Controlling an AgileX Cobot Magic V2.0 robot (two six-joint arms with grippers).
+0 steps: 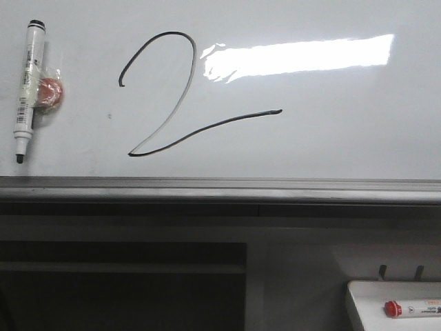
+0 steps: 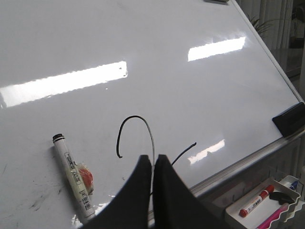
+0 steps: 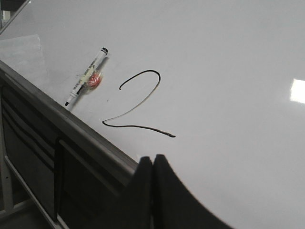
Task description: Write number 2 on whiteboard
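- In the left wrist view the left gripper point(image 2: 153, 164), two black tapering fingers, has its tips slightly apart with nothing between them; it hangs in front of the lower part of the drawn digit.
- In the right wrist view the right gripper point(image 3: 152, 164), likewise black, has its jaws closed tip to tip and holds nothing; it sits before the board's lower edge, apart from the digit.
- Nearest in the front view, at the lower right, a small white plastic tray point(image 1: 365, 303) holds a red-capped marker point(image 1: 412, 308); the left wrist view shows the same tray point(image 2: 257, 217) with a red marker point(image 2: 256, 201) lying in it beside other small items too unclear to name.
- Above it a grey metal edge rail point(image 1: 220, 186) runs the full width along the board's bottom.
- The large glossy white whiteboard point(image 1: 331, 131) fills the upper half of the front view.
- The number 2 point(image 1: 180, 103), a thin black marker line with a looped top and a long tail sweeping right, stands on the board left of centre, its base just above the rail.
- A white-barrelled black marker point(image 1: 27, 89) lies on the board well left of the digit, tip down, with a small round red object in clear wrap point(image 1: 49, 91) touching its right side.
- A bright rectangular light reflection point(image 1: 303, 56) lies on the board just right of the digit's top.
- A black eraser block point(image 2: 289, 119) rests at the board's far lower edge in the left wrist view.
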